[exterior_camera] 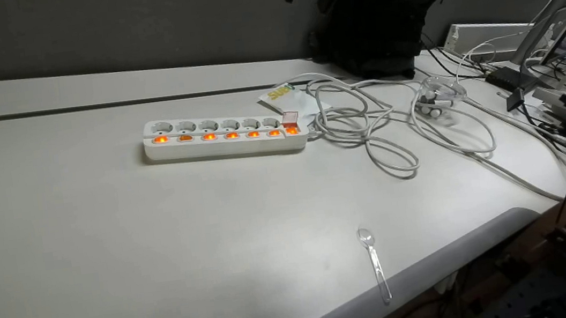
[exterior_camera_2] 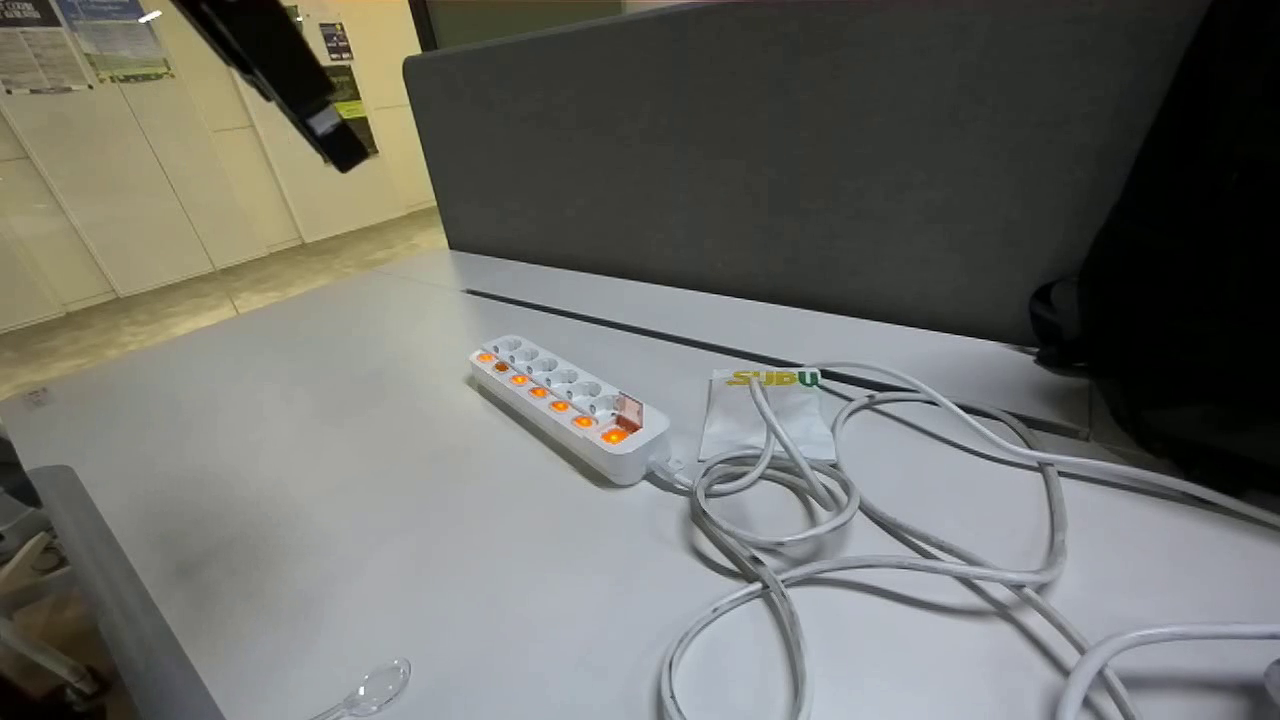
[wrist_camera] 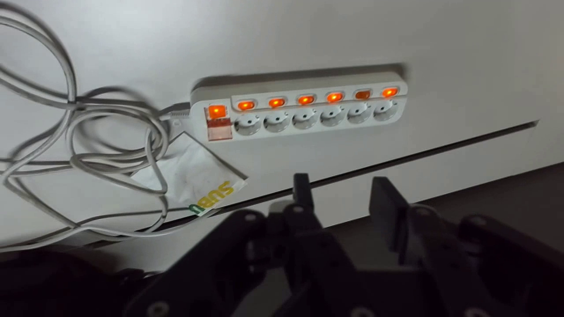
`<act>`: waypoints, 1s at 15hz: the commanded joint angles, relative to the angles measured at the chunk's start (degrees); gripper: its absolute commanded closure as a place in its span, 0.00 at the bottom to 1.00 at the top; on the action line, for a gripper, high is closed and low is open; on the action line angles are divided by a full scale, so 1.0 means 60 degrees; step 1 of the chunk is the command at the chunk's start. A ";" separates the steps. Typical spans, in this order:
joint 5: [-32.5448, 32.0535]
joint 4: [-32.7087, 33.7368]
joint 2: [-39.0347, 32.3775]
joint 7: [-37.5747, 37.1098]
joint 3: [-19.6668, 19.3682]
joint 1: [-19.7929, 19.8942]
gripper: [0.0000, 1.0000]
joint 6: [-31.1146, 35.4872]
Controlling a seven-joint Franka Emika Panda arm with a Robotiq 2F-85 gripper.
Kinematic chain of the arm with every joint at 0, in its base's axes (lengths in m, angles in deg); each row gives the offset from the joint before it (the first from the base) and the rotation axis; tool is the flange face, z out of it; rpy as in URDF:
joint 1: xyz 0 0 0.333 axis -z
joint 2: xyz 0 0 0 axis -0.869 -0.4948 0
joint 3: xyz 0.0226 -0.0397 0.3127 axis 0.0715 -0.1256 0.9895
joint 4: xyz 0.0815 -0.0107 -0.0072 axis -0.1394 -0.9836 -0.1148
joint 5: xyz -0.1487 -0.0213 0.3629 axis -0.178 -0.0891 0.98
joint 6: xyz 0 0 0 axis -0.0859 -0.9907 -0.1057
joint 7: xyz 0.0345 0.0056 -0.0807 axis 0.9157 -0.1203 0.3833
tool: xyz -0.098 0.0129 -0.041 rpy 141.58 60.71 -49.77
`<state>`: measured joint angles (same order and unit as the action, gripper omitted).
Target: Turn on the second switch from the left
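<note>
in an exterior view, a white power strip [exterior_camera: 227, 147] lies on the pale surface [exterior_camera: 110, 245], above and left of centre; its second switch from the left [exterior_camera: 186, 138] appears duller than the glowing orange switches [exterior_camera: 232, 135] in its row. the claw [exterior_camera: 308, 0] hangs at the top of the frame, jaws apart, partly before a black bag [exterior_camera: 382, 20].

in an exterior view, the power strip [exterior_camera_2: 570, 432] runs obliquely near the centre, left of a looped cable [exterior_camera_2: 900, 564] and white paper [exterior_camera_2: 735, 425]; the claw shows in part, upper left.

in the wrist view, the power strip [wrist_camera: 299, 108] occupies the upper middle, its dull switch [wrist_camera: 362, 94] second from the right end; the claw's fingers [wrist_camera: 387, 207] stand apart at lower right of centre.
</note>
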<state>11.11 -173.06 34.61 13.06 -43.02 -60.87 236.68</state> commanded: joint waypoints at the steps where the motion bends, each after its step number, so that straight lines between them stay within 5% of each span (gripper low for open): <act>1: -0.0434 0.0748 -0.1198 -0.0392 -0.0343 0.0450 0.88 0.0529; 3: -0.0203 0.1077 -0.1714 -0.0254 -0.0659 0.0340 0.99 0.0614; 8: 0.1600 0.1950 -0.2702 0.0698 -0.1638 -0.0711 1.00 0.0005; 9: 0.0921 0.1397 -0.2302 0.0347 -0.1321 -0.0343 0.99 0.0393; 15: 0.1391 0.1758 -0.2677 0.0593 -0.1498 -0.0592 0.99 0.0215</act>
<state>19.75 -162.55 18.49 16.93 -52.00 -64.43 238.09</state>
